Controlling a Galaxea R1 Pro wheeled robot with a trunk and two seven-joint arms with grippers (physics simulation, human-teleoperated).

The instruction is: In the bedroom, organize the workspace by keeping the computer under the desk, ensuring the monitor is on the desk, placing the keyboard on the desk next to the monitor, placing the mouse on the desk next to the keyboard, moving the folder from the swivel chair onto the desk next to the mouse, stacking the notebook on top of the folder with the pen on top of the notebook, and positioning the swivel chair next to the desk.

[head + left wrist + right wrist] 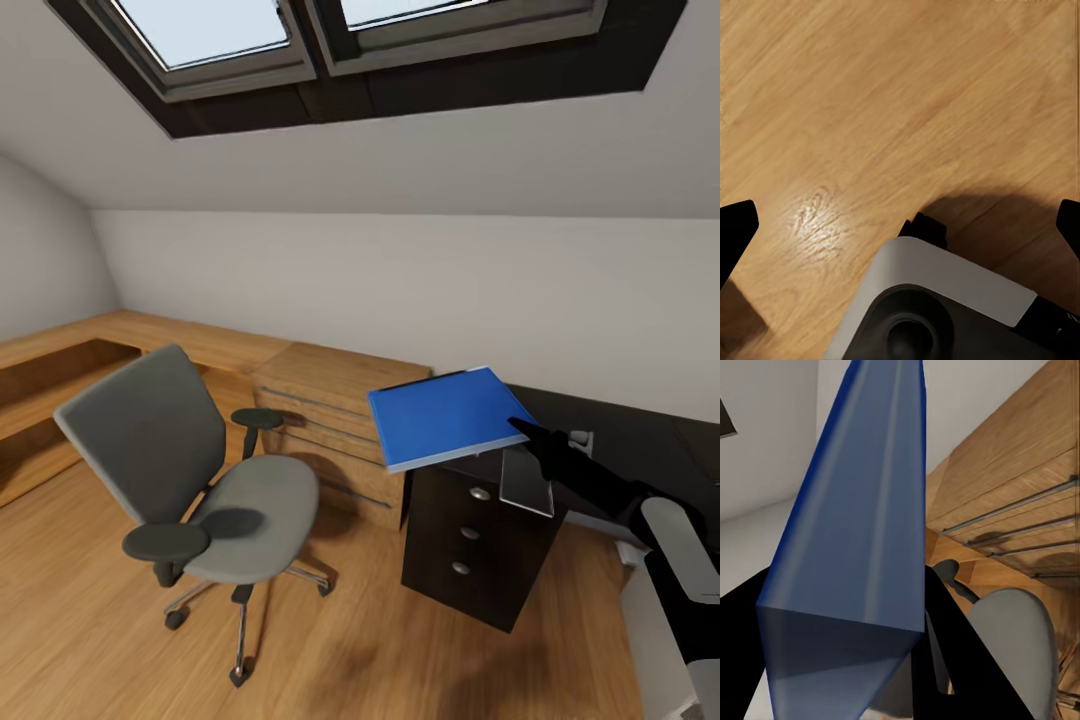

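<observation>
Blue folder [447, 415] up in the air, clear of the swivel chair's [190, 470] bare seat, hanging over the black drawer unit [478, 545] at the desk's [640, 430] end! From the head, the right gripper [527, 430] pinches its near corner. The right wrist camera shows both black fingers [952, 652] clamped on the folder's edge. Meanwhile the left wrist looks down on wood floor [870, 112], its fingertips [735, 229] spread wide, holding nothing.

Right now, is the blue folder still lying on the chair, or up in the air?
Up in the air. The right claw grips the folder by one edge, above the black drawer unit; the swivel chair seat is bare.
</observation>
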